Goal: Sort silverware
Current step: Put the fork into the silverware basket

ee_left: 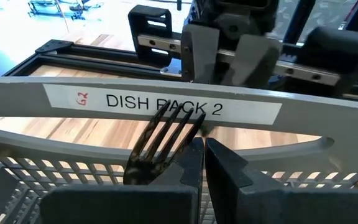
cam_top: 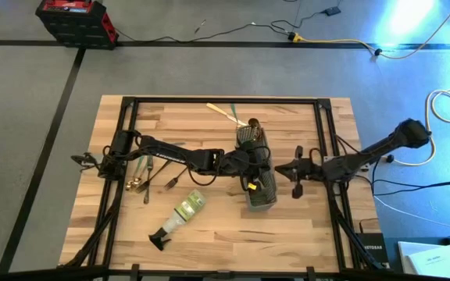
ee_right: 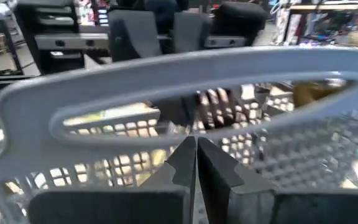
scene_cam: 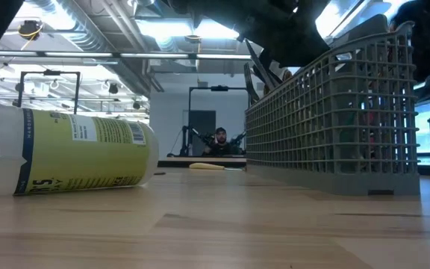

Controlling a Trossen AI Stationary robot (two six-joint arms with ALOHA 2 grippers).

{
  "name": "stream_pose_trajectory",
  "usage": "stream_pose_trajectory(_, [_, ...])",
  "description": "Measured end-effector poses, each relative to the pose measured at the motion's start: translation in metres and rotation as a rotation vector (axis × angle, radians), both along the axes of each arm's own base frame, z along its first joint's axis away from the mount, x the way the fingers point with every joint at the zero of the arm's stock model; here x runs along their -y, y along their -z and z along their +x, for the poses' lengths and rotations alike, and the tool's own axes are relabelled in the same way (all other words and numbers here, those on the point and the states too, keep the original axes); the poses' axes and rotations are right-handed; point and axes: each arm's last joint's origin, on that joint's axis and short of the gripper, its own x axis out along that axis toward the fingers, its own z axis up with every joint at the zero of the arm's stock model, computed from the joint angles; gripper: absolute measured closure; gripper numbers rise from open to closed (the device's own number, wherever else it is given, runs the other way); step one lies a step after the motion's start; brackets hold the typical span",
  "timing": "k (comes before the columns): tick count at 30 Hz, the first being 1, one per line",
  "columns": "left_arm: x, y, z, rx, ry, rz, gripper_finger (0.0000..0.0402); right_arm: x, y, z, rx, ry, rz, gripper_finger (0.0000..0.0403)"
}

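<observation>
The grey mesh caddy (cam_top: 261,193) stands at the table's middle, and dark silverware sticks up from it (scene_cam: 263,75). My left gripper (ee_left: 204,163) reaches over the caddy from the left, fingers shut, just short of its labelled handle bar (ee_left: 166,106). A dark fork (ee_left: 163,138) stands in the caddy, tines up, right beside my left finger. My right gripper (ee_right: 196,157) is shut and hangs level at the caddy's right side, facing the slotted handle (ee_right: 166,81). More silverware lies loose at the left (cam_top: 143,175) and at the far edge (cam_top: 226,113). My left gripper has its shut fingers (ee_left: 188,168) close against the dark fork's head (ee_left: 143,163), which slants up past them toward the label. I cannot tell whether a finger touches the fork or has hold of it; the fork's handle is hidden below the fingers.
A clear spray bottle (cam_top: 183,214) with a yellow-green label lies on its side near the front, left of the caddy (scene_cam: 66,153). A black frame (cam_top: 225,100) rims the table. Bare wood lies at the front right. A person (scene_cam: 219,138) sits in the room beyond.
</observation>
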Motion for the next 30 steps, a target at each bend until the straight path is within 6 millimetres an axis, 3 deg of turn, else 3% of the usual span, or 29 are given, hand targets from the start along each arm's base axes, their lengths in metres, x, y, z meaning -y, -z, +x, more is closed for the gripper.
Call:
stream_pose_trajectory(12, [-0.013,0.003,-0.002,-0.056,-0.061,0.073,0.0402,-0.011,-0.012,0.030,-0.030,-0.059,-0.039,0.0403])
stream_pose_trajectory(30, [-0.047,-0.003,-0.013,-0.164,-0.185,0.175,0.0402,-0.013,-0.013,0.031,-0.035,-0.097,-0.053,0.0403])
